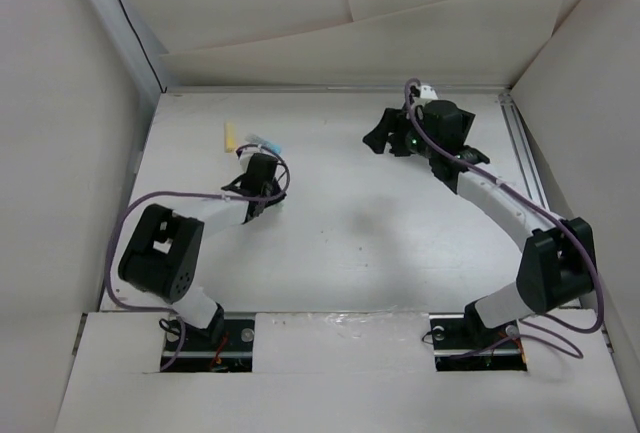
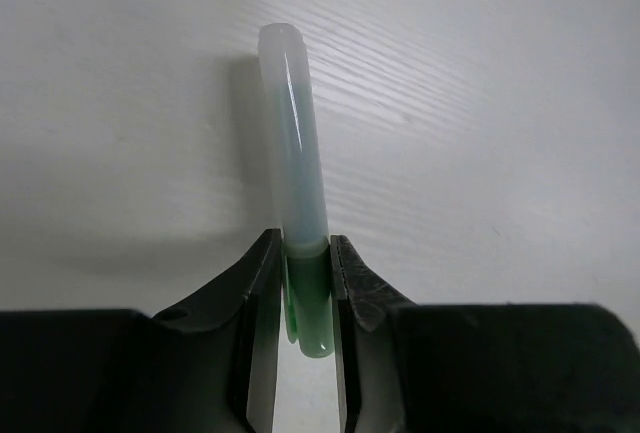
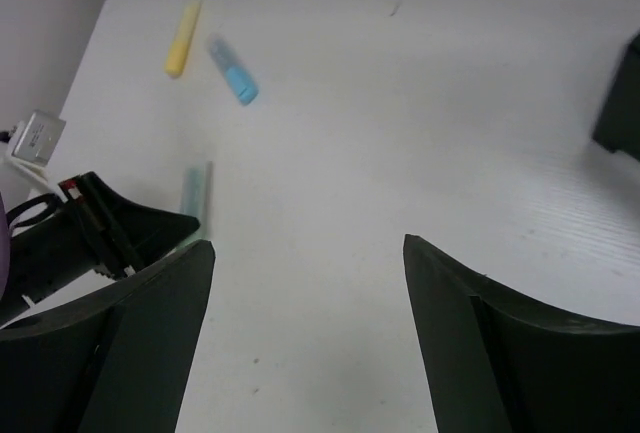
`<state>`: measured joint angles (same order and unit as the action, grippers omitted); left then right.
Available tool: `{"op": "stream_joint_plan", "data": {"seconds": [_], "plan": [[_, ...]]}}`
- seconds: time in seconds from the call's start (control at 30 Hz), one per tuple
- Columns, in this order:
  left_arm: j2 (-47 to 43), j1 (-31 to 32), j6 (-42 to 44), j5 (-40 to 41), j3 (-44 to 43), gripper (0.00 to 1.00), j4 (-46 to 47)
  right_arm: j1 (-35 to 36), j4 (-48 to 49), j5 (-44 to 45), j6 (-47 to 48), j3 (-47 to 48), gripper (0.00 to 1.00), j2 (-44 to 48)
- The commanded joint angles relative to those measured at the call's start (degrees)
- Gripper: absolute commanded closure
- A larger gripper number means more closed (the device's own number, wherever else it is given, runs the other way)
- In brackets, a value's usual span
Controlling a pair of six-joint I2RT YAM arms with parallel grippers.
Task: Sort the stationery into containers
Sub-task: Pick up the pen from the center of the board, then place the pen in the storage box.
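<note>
One pale green pen (image 2: 295,153) lies on the white table (image 2: 480,103), its near end pinched between the fingers of the left gripper (image 2: 303,248). Just beyond lie a yellow highlighter (image 3: 183,36) and a light-blue highlighter (image 3: 233,71). Well apart, the right gripper (image 3: 308,248) hovers with jaws spread wide, empty.

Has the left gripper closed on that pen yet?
Shut: the left gripper pinches the green pen from both sides.
</note>
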<state>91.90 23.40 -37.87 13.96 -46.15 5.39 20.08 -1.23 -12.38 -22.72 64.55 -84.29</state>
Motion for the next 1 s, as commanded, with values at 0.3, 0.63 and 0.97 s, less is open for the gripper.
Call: {"op": "stream_joint_plan", "data": {"seconds": [0.3, 0.63, 0.97], "plan": [[-15.95, 2.79, 12.20, -35.13, 13.71, 1.00, 27.64, 11.83, 6.68, -9.76, -4.26, 3.38, 0.12, -9.30], [-18.51, 3.32, 12.91, -43.39, 17.76, 1.00, 34.07, 13.06, 9.32, -10.12, -9.26, 6.20, 0.12, -15.03], [-18.51, 3.32, 11.68, -43.66, 18.90, 1.00, 36.62, 13.58, 14.59, -13.72, -14.98, 4.45, 0.25, -18.45]]}}
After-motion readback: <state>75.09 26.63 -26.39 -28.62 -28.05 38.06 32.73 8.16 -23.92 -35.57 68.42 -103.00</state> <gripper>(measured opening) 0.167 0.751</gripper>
